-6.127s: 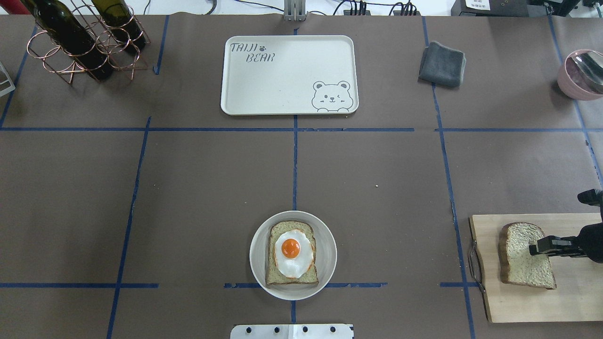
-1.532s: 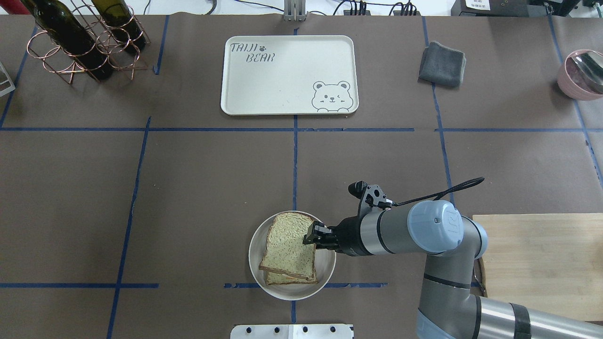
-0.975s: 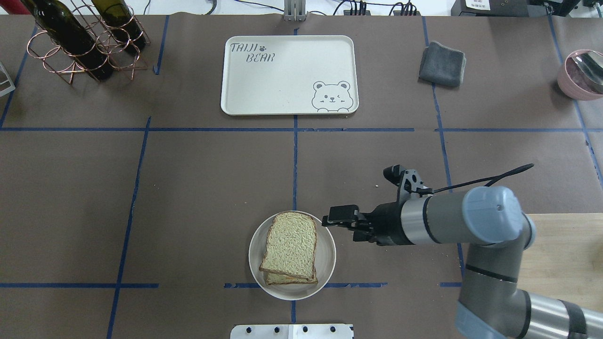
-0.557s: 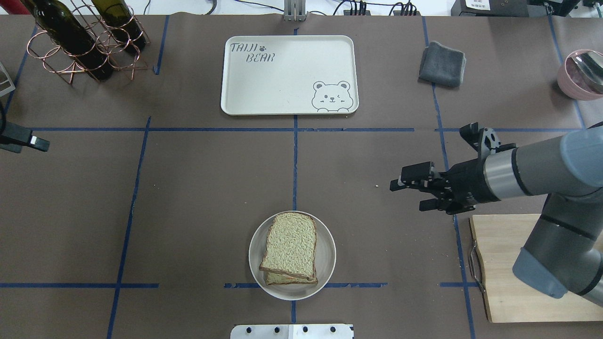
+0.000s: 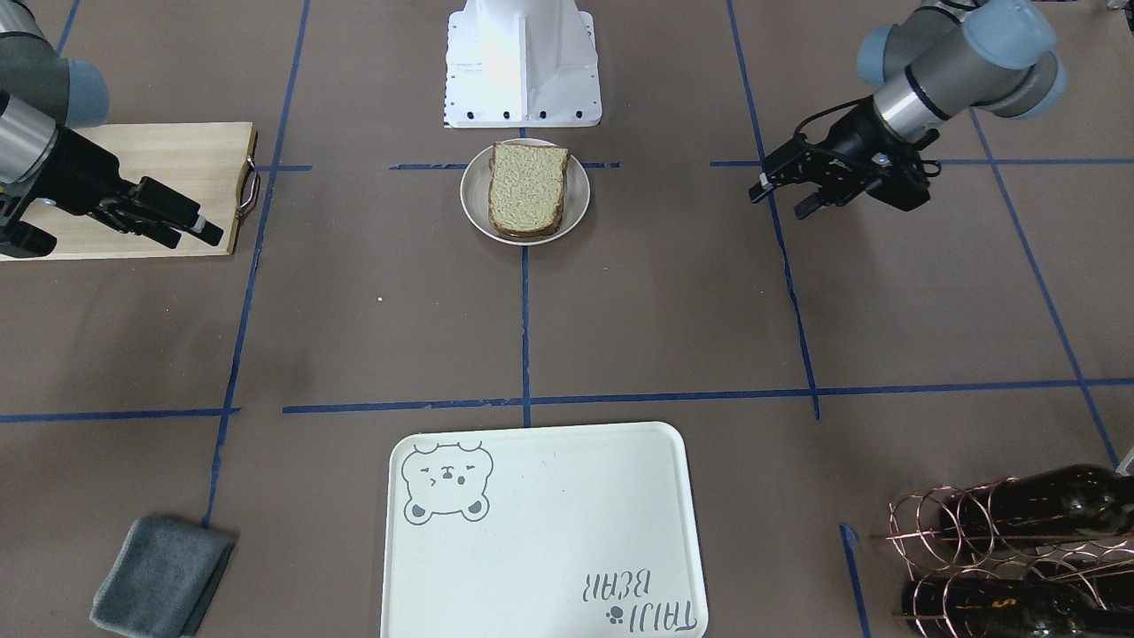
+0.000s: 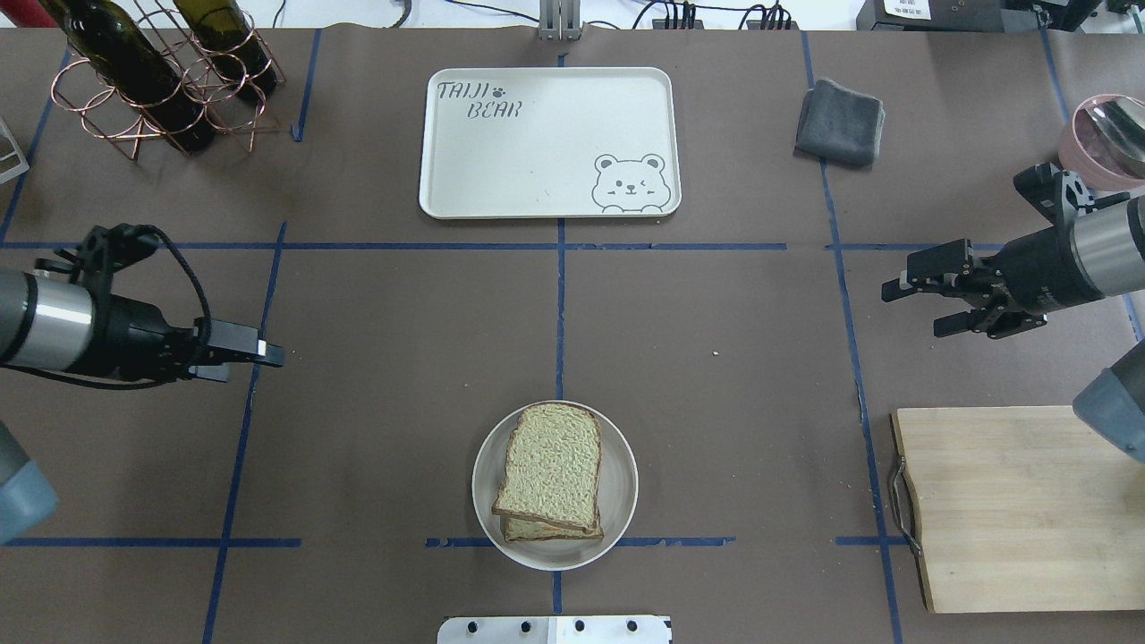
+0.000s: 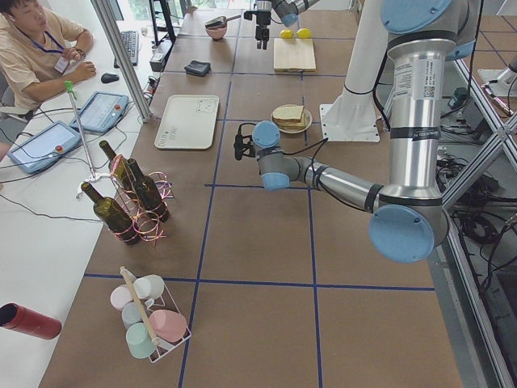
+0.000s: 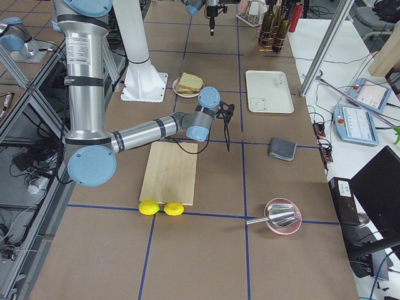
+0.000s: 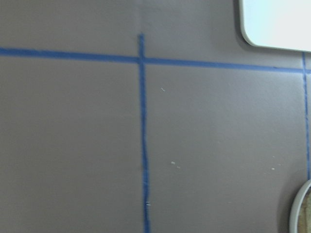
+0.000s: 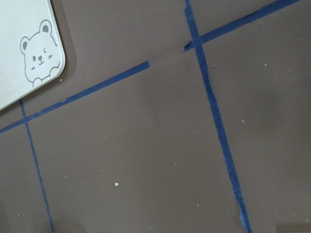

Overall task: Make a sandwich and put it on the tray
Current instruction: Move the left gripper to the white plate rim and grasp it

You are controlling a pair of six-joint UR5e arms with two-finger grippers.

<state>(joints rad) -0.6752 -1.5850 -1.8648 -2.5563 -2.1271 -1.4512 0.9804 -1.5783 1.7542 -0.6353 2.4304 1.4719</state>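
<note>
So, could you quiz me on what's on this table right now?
1. True or false: the sandwich is on the tray.
2. What does the right gripper hold? A bread; B nothing; C a knife.
3. Fill in: the sandwich rests on a round white ____.

Key: 1 false, the two are well apart on the table. 2 B, its jaws are open and empty. 3 plate.
</note>
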